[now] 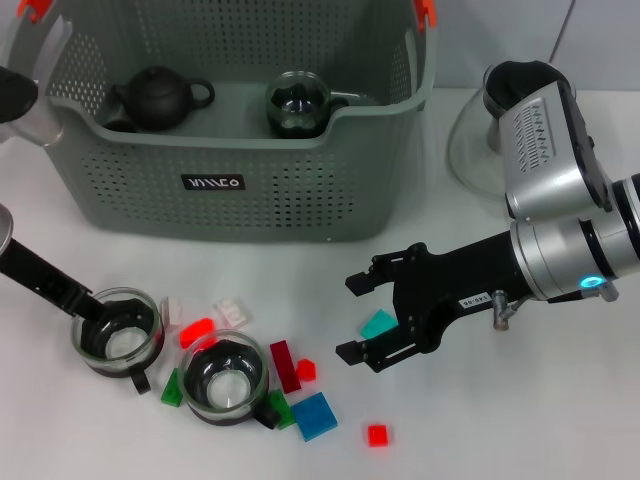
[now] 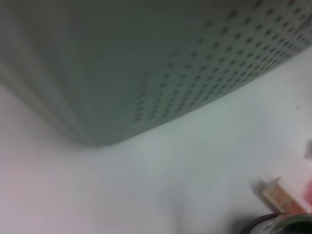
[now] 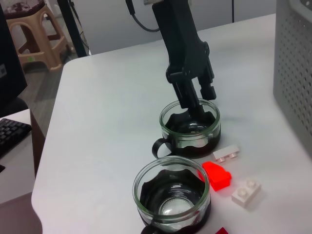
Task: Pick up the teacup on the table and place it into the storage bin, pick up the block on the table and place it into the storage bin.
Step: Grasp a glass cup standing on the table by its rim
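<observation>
Two glass teacups are sitting among scattered blocks at the near edge of the white table. The nearer teacup is standing free, with a dark red block, a blue block and green blocks touching or just beside it, and a small red block lying alone a little further right. The second teacup, to the robot's left, is having its rim straddled by the left gripper: in the right wrist view one black finger is dipping inside the glass and the other is beside the outside wall. A bright red block and white blocks are lying between the two cups. Over on the right, the right gripper is hovering low above the table with its jaws spread wide, a teal block lying just beside the lower finger and not gripped. Behind everything, the grey-green storage bin is standing on the table, holding a dark teapot on its left side and a glass teacup near its middle. A clear glass vessel is standing beyond the right arm, beside the bin.
</observation>
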